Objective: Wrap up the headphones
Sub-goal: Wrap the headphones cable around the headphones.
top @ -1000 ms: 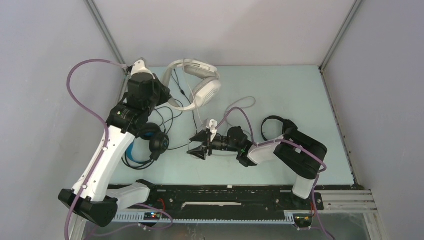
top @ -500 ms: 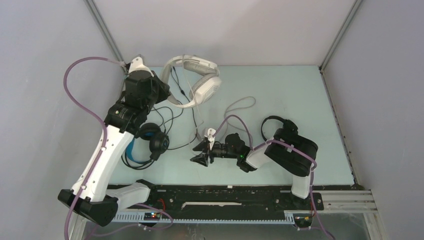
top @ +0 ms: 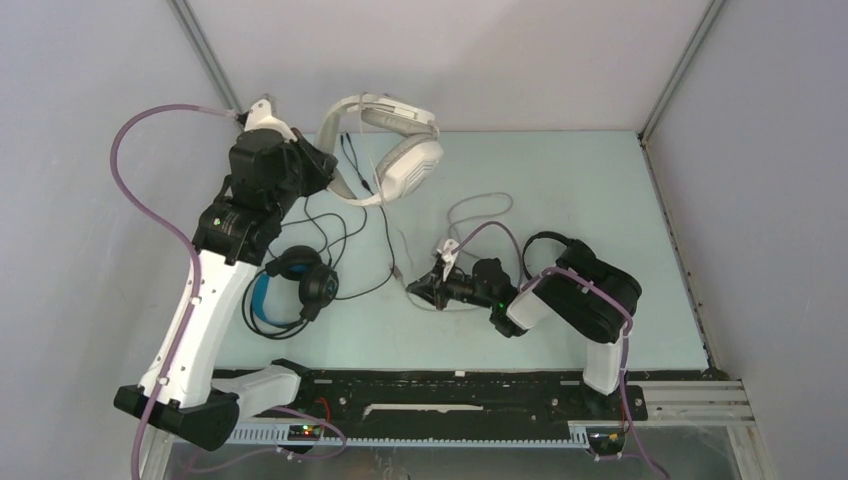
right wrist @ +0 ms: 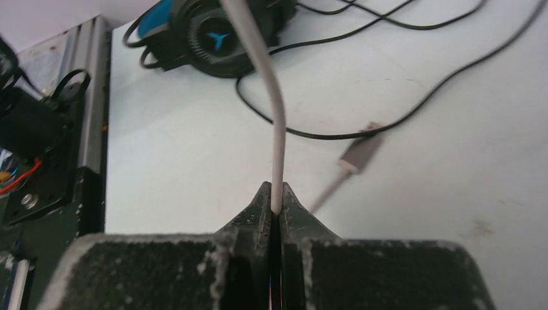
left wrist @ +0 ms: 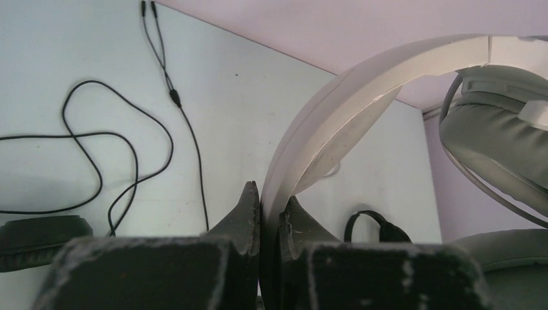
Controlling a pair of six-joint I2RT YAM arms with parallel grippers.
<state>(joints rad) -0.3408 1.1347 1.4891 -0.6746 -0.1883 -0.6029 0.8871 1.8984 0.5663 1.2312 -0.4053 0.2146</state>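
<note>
My left gripper [top: 326, 166] [left wrist: 270, 203] is shut on the headband [left wrist: 362, 84] of the white-grey headphones [top: 400, 150] and holds them raised at the back left. Their pale cable [top: 478, 212] loops across the table to my right gripper [top: 426, 289] [right wrist: 276, 197], which is shut on this thin white cable [right wrist: 271, 84] near the middle. The cable's grey plug [right wrist: 358, 155] lies just beyond the fingertips. The black headphones with the blue headband [top: 290, 285] [right wrist: 213, 29] lie at the front left. The smaller all-black headphones [top: 550, 250] [left wrist: 375, 226] sit beside my right arm.
Thin black cables [top: 335, 235] [left wrist: 129, 148] sprawl over the table between the left arm and the centre. Grey walls close in the left, back and right sides. A black rail [top: 450, 395] runs along the near edge.
My right gripper went from open to shut on the white cable and drew back to the right. The left arm carried the white-grey headphones a little higher.
</note>
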